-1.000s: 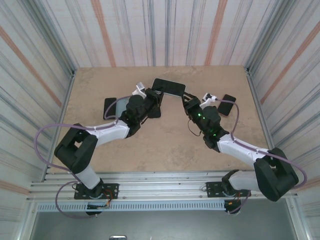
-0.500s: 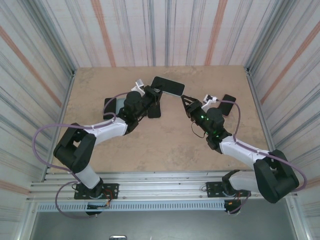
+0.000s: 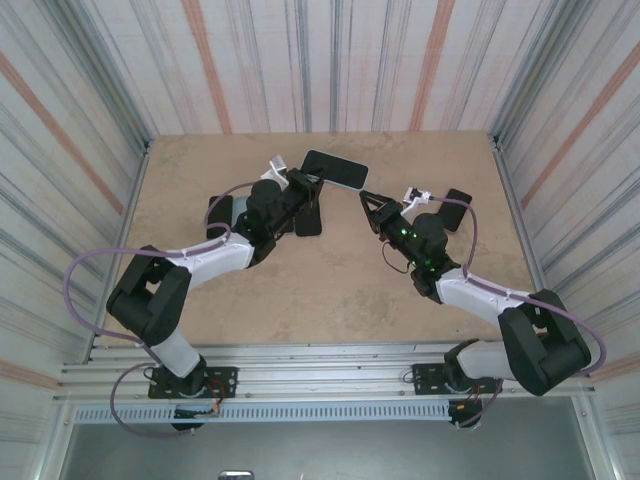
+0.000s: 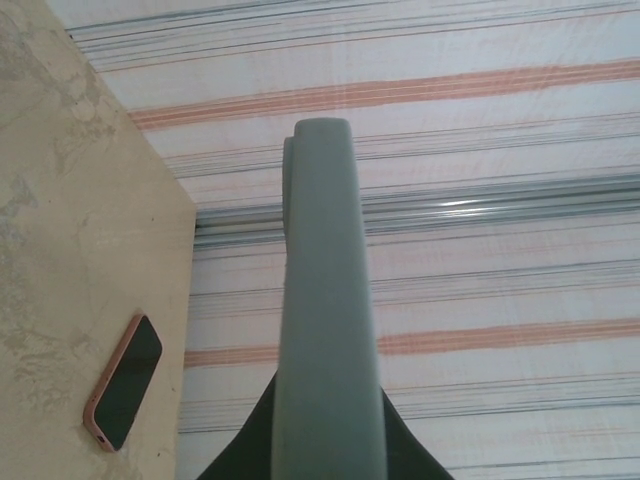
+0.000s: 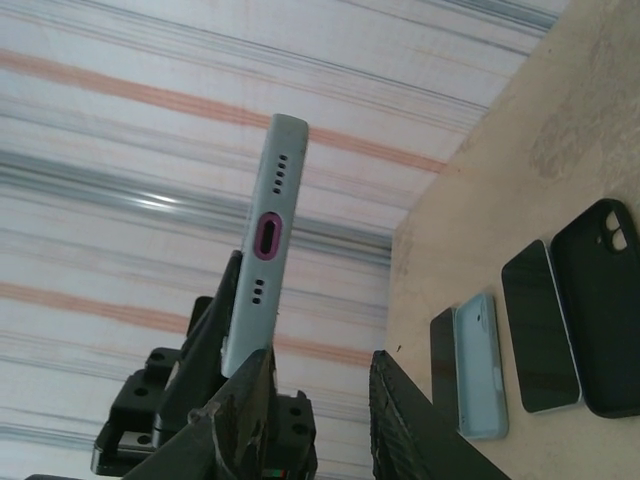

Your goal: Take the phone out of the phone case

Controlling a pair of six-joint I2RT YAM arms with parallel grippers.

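Your left claw [image 3: 306, 183] is clamped on one end of the phone [image 3: 337, 170]. The phone sits in its grey-green phone case [image 4: 328, 300] and is held off the worktop [image 3: 330, 290], near the middle of the far edge. Your right claw [image 3: 372, 202] hangs just beside the phone's free end, jaws narrowly parted with nothing between them. In the right wrist view the case's port end stands just above one finger [image 5: 240, 400]; you cannot tell whether they touch. A pink-cased handset [image 4: 124, 382] lies flat near the worktop's right edge.
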